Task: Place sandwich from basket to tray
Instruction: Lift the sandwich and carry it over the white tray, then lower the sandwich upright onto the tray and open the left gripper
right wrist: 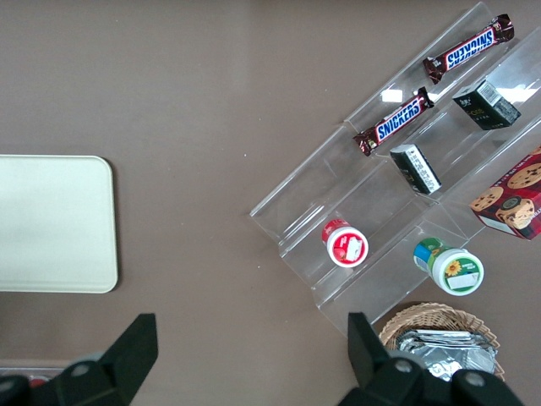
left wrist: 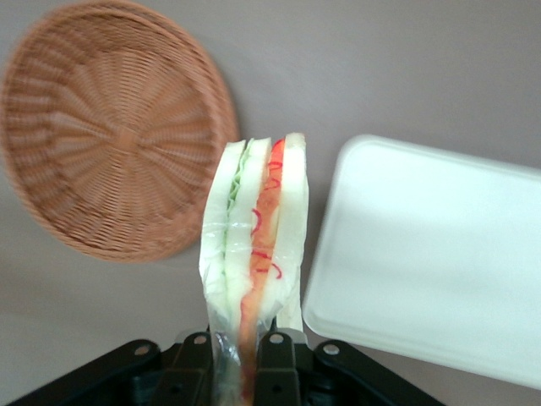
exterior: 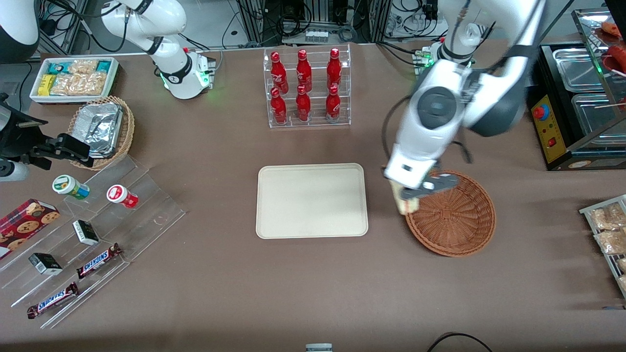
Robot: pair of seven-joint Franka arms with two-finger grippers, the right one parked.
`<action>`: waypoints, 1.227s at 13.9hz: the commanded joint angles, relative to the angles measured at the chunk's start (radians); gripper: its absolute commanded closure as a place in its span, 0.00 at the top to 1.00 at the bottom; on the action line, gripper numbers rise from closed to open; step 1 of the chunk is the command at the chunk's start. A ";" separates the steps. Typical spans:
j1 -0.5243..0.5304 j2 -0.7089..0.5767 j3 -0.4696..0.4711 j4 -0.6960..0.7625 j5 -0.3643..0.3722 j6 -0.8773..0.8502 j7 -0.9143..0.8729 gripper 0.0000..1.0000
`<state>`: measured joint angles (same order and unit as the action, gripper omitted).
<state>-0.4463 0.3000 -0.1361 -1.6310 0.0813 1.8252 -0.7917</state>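
My left arm's gripper (exterior: 414, 196) (left wrist: 241, 365) is shut on the sandwich (exterior: 403, 203) (left wrist: 255, 222). The sandwich is a wrapped wedge of pale bread with green and red-pink layers, gripped at its narrow end. It hangs in the air over the basket's rim, on the side toward the tray. The round reddish-brown wicker basket (exterior: 456, 217) (left wrist: 110, 127) holds nothing. The cream-white tray (exterior: 311, 200) (left wrist: 439, 254) (right wrist: 51, 224) lies flat beside the basket with nothing on it, separated from it by a strip of brown table.
A clear rack of red bottles (exterior: 308, 88) stands farther from the front camera than the tray. Toward the parked arm's end are a stepped acrylic stand with snacks (exterior: 93, 234), a tan wicker basket of foil trays (exterior: 100, 124) and a white snack bin (exterior: 73, 78). A black appliance (exterior: 577, 107) and a snack rack (exterior: 606, 230) stand at the working arm's end.
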 commanded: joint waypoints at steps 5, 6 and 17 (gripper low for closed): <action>-0.224 0.316 0.015 0.282 0.021 0.025 -0.047 0.00; -0.241 0.341 0.015 0.284 0.031 0.058 -0.067 0.00; -0.310 0.508 0.016 0.293 0.129 0.275 -0.196 0.00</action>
<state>-0.7390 0.7777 -0.1328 -1.3783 0.1850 2.0938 -0.9594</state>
